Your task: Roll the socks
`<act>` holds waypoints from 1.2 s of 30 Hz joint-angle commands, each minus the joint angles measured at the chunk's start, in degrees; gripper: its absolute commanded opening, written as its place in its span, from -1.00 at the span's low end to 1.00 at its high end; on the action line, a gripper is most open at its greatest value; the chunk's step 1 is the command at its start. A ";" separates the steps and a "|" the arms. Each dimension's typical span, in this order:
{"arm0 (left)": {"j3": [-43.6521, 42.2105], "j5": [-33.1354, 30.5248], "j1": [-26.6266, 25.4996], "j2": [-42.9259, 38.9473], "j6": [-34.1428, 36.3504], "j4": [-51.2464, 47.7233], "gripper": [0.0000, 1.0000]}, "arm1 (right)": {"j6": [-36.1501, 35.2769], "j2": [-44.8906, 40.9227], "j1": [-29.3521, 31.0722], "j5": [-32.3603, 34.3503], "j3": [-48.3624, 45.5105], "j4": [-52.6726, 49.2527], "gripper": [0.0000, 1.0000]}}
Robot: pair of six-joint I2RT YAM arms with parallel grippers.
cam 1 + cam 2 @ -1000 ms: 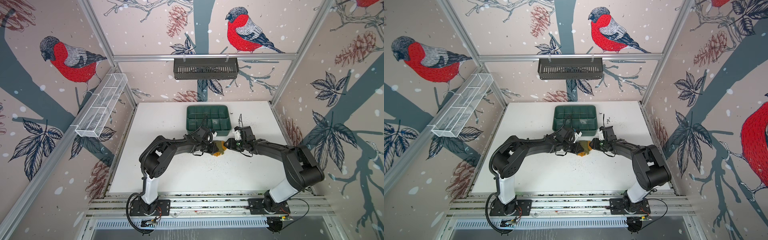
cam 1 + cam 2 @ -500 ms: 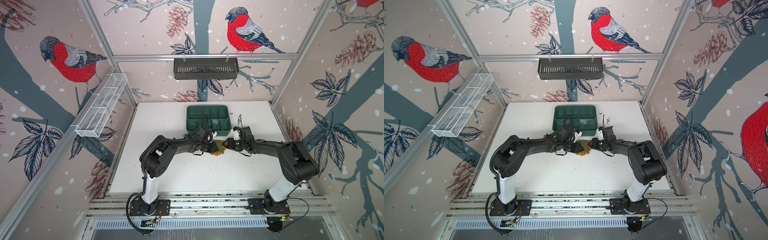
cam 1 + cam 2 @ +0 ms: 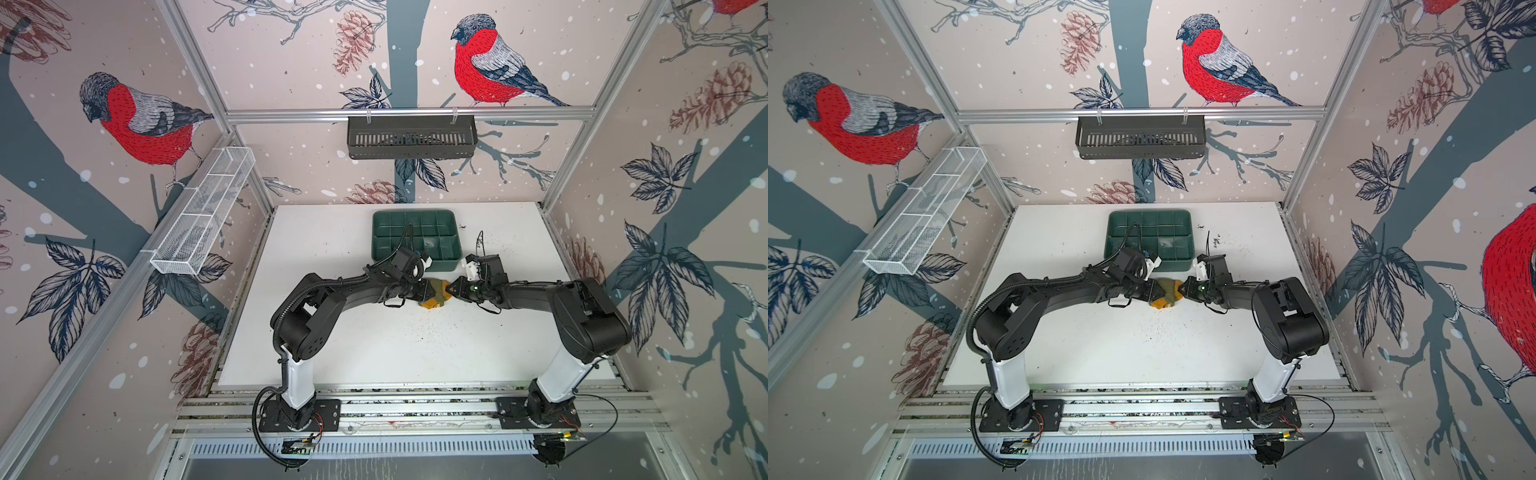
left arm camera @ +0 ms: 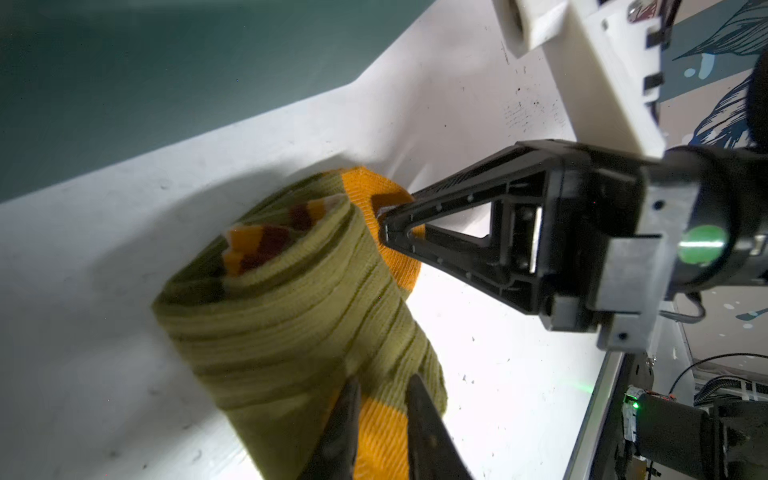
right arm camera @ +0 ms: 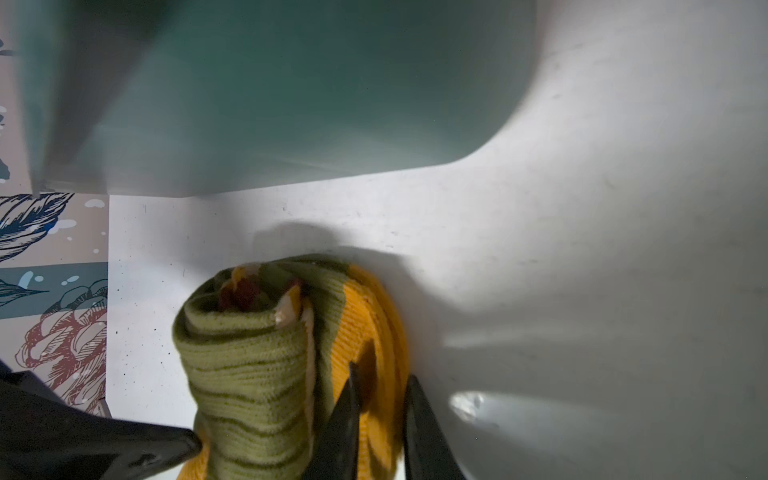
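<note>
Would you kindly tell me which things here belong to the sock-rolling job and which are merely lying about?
Job in hand:
- the socks, rolled up
- left gripper and right gripper, jaws pinching the roll from opposite sides

Just lying about:
- green tray
- black basket
- white wire basket

I read no text, label, brand mark, number or sign in any view.
</note>
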 commanded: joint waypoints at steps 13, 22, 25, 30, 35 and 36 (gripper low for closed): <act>1.72 -0.87 0.70 2.66 1.89 -0.63 -0.54 | 0.87 -6.39 0.04 0.64 -2.56 -0.74 -0.62; 0.59 0.61 0.32 3.41 0.91 1.70 -0.56 | 0.25 -8.38 2.64 0.17 -0.48 -2.16 -0.65; 0.56 1.04 0.27 3.96 0.59 2.13 -0.56 | 0.62 -7.75 3.63 0.79 0.14 -2.43 -0.60; 1.24 1.28 0.23 4.74 0.89 1.73 -0.56 | 1.57 -11.10 1.70 3.93 -2.39 -3.45 -0.10; 1.04 1.16 0.19 5.05 1.18 1.60 -0.57 | 0.78 -10.17 -0.21 6.07 -1.99 -5.88 -0.09; 0.79 1.23 0.23 4.96 1.12 1.77 -0.57 | 0.87 -9.55 -0.35 5.98 -1.70 -5.86 -0.08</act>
